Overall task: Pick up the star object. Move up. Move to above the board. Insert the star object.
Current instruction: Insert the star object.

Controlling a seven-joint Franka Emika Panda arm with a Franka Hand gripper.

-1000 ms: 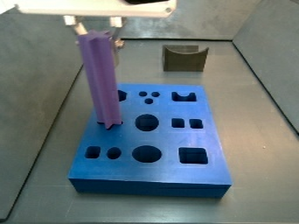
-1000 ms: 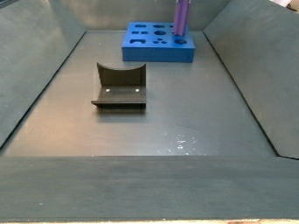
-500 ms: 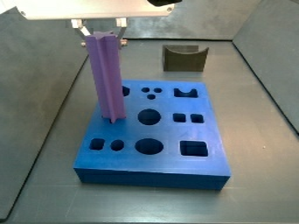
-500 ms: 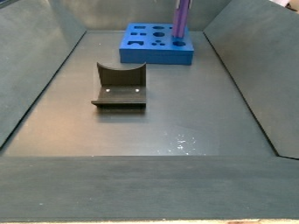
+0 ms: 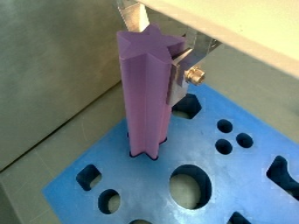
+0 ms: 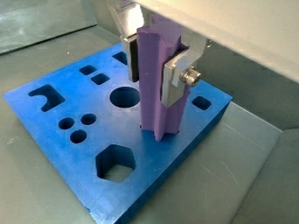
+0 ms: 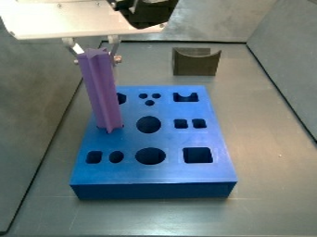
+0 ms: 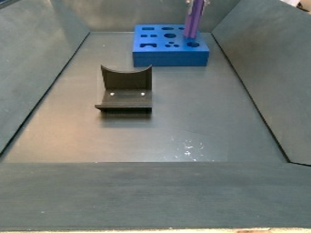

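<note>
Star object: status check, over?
Pincer shut on star object, above the board. Star upright, lower end in board's star hole. Dark olive block behind board, apart; nothing in the way.

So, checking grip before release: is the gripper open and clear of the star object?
No: in a wrist view the gripper is shut on the star object, whose lower end sits in the board.

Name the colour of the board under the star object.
Bright blue board, clearest in a wrist view.
</note>
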